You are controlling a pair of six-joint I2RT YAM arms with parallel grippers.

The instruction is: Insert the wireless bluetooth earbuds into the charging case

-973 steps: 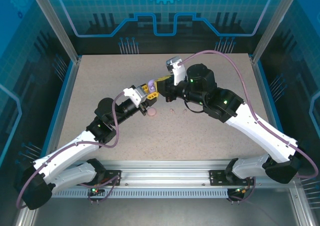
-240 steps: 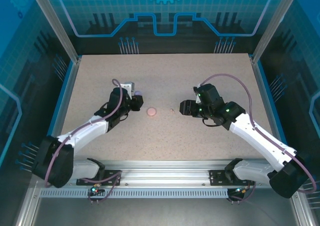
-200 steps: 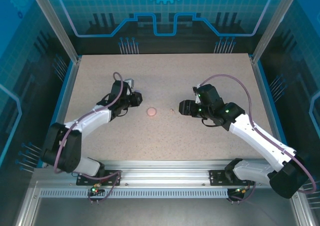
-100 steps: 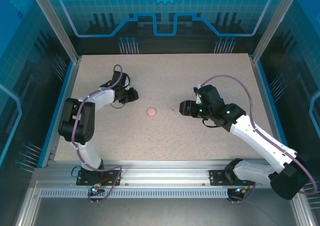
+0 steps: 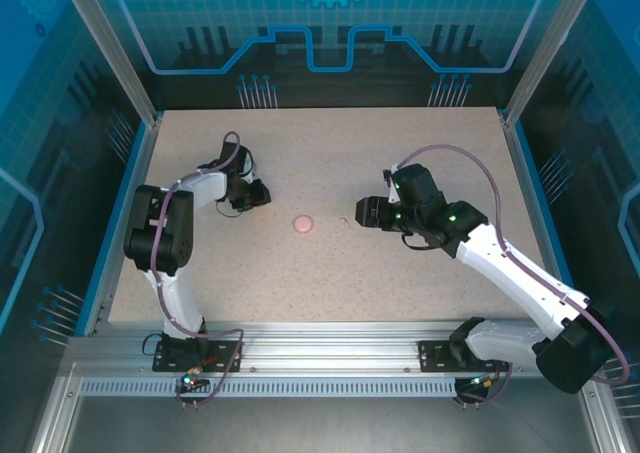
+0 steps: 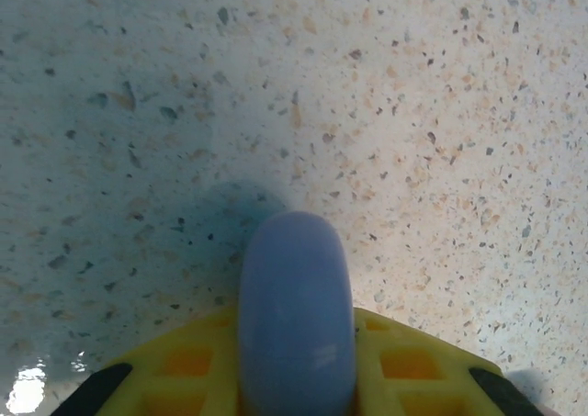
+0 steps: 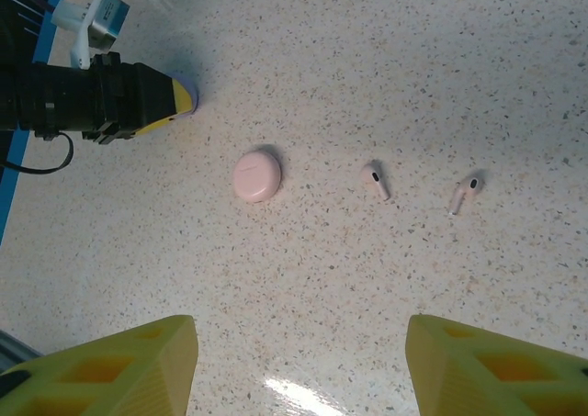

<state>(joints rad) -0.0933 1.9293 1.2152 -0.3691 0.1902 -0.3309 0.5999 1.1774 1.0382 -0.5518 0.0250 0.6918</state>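
Left gripper (image 6: 296, 356) pinches the lavender case (image 6: 296, 278) edge-on; it could slip. Right gripper (image 7: 299, 365), jaws wide, could scatter the tiny pink earbuds (image 7: 375, 180) mid-frame.

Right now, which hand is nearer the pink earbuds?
Right. The right gripper is open beside the pink earbuds; the left gripper, gripping a purple case, is past the pink case.

We record one table (image 5: 330, 153) with a beige, dark-speckled stone-look top, edged in blue trim (image 5: 118, 223) at left and right. We note translucent blue wall panels (image 5: 330, 33) printed with circuit lines and a gear, two slanted aluminium corner posts (image 5: 105, 43), a slotted aluminium rail (image 5: 330, 358) along the near edge, and soft overhead glare (image 7: 294, 393) on the top.
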